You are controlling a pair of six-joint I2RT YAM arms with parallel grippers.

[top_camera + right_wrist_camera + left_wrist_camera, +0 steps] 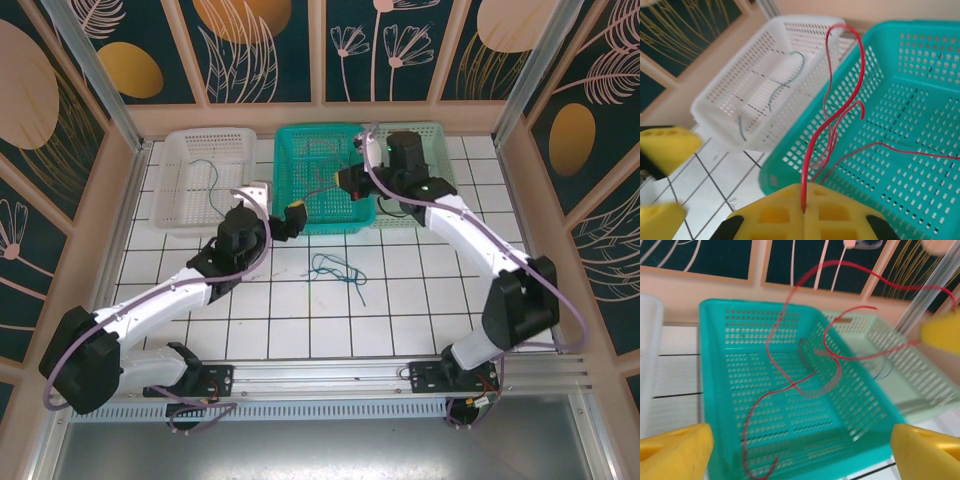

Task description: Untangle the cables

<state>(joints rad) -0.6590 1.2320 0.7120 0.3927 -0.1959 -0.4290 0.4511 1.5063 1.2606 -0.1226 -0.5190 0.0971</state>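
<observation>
Your right fingers are pinched shut on the red cable, which rises from them and loops above the teal basket. Your left fingers stand wide apart with nothing between them, near the teal basket's front edge. Inside that basket lie the red cable's trailing loops. The white basket holds one green cable. The pale green basket shows a thin dark strand, too blurred to name. A greenish-blue cable lies loose on the tabletop, in front of the teal basket.
</observation>
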